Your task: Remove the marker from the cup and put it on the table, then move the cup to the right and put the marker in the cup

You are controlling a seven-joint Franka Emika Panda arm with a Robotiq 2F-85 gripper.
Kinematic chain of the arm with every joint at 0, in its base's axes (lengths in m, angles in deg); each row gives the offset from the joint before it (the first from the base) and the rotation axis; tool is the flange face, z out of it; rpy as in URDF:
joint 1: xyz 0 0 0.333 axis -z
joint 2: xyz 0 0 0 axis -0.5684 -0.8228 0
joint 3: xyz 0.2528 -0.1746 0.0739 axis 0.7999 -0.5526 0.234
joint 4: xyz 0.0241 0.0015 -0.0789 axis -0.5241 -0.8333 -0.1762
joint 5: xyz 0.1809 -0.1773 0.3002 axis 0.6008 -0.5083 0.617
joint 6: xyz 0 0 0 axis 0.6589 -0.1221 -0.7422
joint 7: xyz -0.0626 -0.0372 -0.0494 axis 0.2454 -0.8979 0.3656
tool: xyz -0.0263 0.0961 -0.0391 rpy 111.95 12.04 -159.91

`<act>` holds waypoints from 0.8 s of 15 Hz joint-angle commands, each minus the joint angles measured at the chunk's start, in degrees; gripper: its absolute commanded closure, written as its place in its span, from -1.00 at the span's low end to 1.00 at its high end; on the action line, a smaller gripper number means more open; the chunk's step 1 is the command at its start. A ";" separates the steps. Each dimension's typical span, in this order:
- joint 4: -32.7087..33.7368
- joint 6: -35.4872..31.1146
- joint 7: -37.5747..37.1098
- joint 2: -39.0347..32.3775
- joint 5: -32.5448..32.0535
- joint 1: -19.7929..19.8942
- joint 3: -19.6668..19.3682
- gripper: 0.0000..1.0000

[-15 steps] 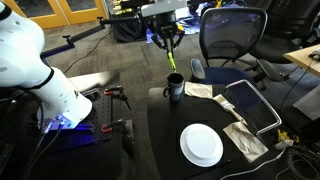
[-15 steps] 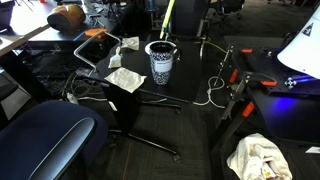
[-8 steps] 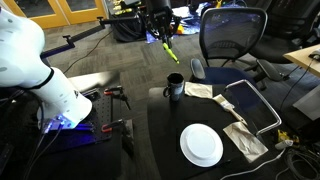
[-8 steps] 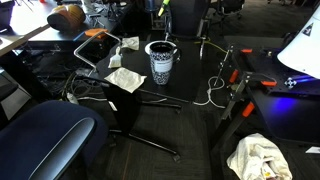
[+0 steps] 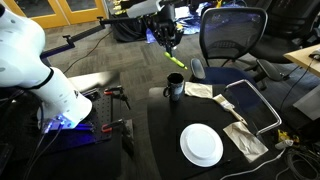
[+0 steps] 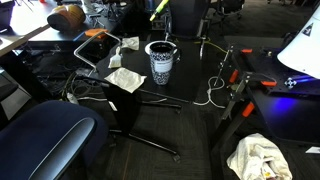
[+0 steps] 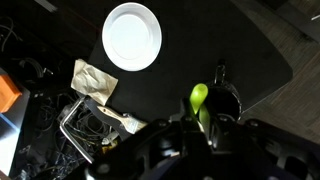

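Altogether, seven items were logged.

- Gripper (image 5: 166, 38), one: raised high above the table, its claw pressed together and pinching the marker.
- Marker (image 7: 200, 97), one: yellow-green, held aloft in the claw, clear of the cup and of the tabletop. In the wrist view its tip showed just beside the cup's rim.
- Cup (image 5: 175, 88), one: dark, with a side handle, upright near the far edge of the table.
- Table (image 5: 165, 140), one: flat matte black top.
- Plate (image 5: 201, 145), one: round and white, lying flat, well apart from the cup.
- Crumpled paper napkins, two: one (image 5: 198, 90) just beside the cup, one (image 5: 243, 140) just beside the plate.
- Office chair (image 5: 232, 35), one: dark mesh back, behind the table's far edge.
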 commanded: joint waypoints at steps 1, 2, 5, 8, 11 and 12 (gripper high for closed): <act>4.02 -5.29 -12.67 -7.08 -2.72 2.40 0.81 0.93; 5.04 -6.37 -16.61 -8.80 -4.16 2.94 0.80 0.93; 8.67 -7.84 -28.45 -13.56 -10.13 3.91 0.06 0.93; 12.84 -6.06 -37.00 -18.04 -14.88 3.54 -1.42 0.93; 11.53 -6.98 -35.21 -17.59 -13.56 2.78 -2.36 0.74; 12.32 -6.93 -35.20 -18.71 -13.49 2.69 -2.64 0.74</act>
